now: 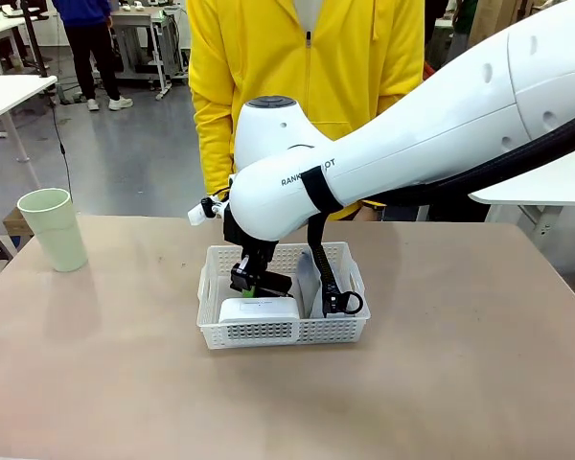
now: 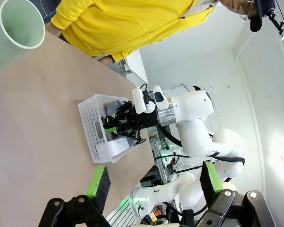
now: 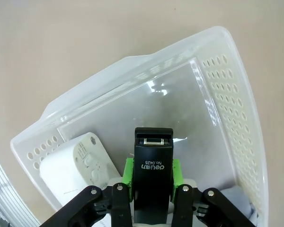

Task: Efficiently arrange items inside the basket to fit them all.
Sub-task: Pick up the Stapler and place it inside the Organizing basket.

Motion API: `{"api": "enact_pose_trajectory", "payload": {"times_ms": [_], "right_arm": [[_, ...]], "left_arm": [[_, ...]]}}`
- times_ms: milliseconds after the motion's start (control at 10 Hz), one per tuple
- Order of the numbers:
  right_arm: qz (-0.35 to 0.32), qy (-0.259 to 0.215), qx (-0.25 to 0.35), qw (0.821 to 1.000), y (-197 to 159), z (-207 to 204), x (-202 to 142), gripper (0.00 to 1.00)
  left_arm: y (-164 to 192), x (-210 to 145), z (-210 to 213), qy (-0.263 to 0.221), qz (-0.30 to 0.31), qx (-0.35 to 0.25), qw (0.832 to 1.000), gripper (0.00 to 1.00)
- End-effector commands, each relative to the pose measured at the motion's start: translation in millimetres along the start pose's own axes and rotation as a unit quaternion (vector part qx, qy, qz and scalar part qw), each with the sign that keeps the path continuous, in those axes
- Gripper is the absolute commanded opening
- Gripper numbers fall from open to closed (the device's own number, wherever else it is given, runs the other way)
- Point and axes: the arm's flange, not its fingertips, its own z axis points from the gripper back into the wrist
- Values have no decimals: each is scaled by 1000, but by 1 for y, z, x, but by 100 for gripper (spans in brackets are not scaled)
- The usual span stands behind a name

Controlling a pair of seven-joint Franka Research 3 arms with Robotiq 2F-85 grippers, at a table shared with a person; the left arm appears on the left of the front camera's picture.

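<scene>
Now R pincer (image 3: 152,176) grips stapler (image 3: 153,146), lbl "deli No.0425", over basket (image 3: 227,94).

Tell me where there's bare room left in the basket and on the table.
In the basket, bare floor lies beyond the stapler, between the white box and the basket's perforated side. It is crowded around the right gripper: box one side, pouch the other. The table is bare between cup and basket.

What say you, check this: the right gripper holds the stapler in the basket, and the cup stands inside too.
Wrong on the cup: the front view shows it on the table, outside the basket. The right gripper does hold the stapler there.
</scene>
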Motion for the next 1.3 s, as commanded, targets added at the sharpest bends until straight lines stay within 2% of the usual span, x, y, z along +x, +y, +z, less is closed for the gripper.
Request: {"api": "enact_pose_trajectory", "payload": {"times_ms": [0, 200, 300, 400, 500, 900, 1000, 1200], "right_arm": [[13, -23, 16, 1000, -7, -3, 0, 37], [15, -26, 23, 999, -10, -8, 1, 37], [12, -35, 24, 999, -11, -8, 0, 53], [18, -35, 19, 999, -11, -8, 0, 96], [20, -37, 18, 999, -11, -8, 0, 100], [14, -54, 7, 998, -13, 5, -12, 100], [12, -64, -5, 998, -14, 20, -22, 100], [35, -85, 25, 995, -23, 68, -62, 100]], "left_arm": [[-2, 0, -1, -9, -11, -12, 1000, 100], [-2, 0, -1, -9, -11, -12, 1000, 100], [-2, 0, -1, -9, -11, -12, 1000, 100], [-2, 0, -1, -9, -11, -12, 1000, 100], [-2, 0, -1, -9, -11, -12, 1000, 100], [-2, 0, -1, -9, -11, -12, 1000, 100], [-2, 0, -1, -9, -11, -12, 1000, 100], [-2, 0, -1, -9, -11, -12, 1000, 100]]}}
